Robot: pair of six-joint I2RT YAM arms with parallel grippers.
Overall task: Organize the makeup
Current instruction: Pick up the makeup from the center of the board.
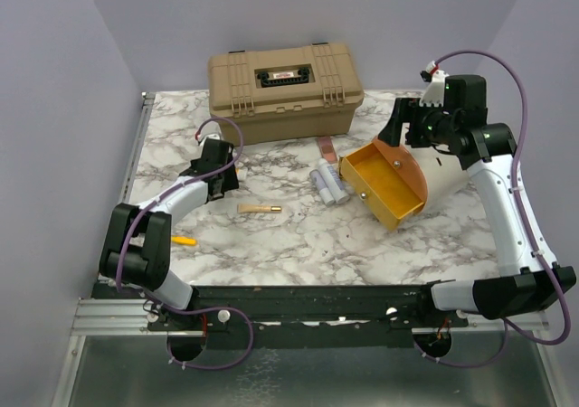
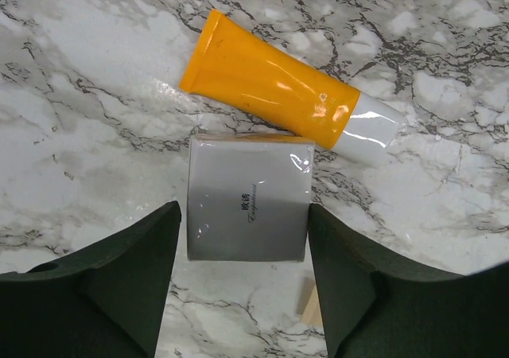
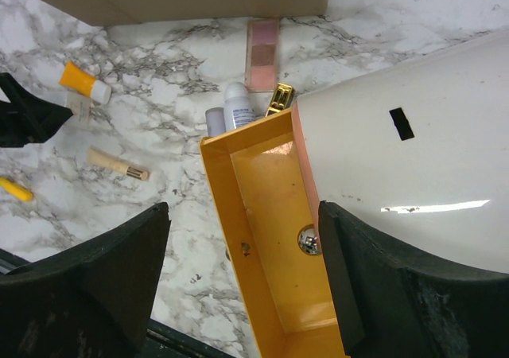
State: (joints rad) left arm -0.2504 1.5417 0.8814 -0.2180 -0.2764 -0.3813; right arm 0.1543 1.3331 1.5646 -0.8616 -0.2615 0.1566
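Note:
My left gripper [image 1: 219,174] [image 2: 242,227] is open, low over the marble, with a pale square box [image 2: 248,207] between its fingers. An orange tube [image 2: 274,91] with a white cap lies just beyond the box. My right gripper [image 1: 404,128] [image 3: 242,215] is open and empty above the open cream-and-orange storage box. Pale tubes [image 1: 327,186] [image 3: 231,111] and a rose-gold palette [image 1: 327,146] [image 3: 262,49] lie left of the storage box. A gold-capped beige tube and a yellow pencil [image 1: 184,241] [image 3: 16,189] lie nearer the front.
The big tan hard case [image 1: 286,89] stands shut at the back centre. A small gold item [image 3: 278,99] leans at the storage box's far corner. The storage box's cream body [image 3: 413,135] fills the right of the right wrist view. Purple walls enclose the table.

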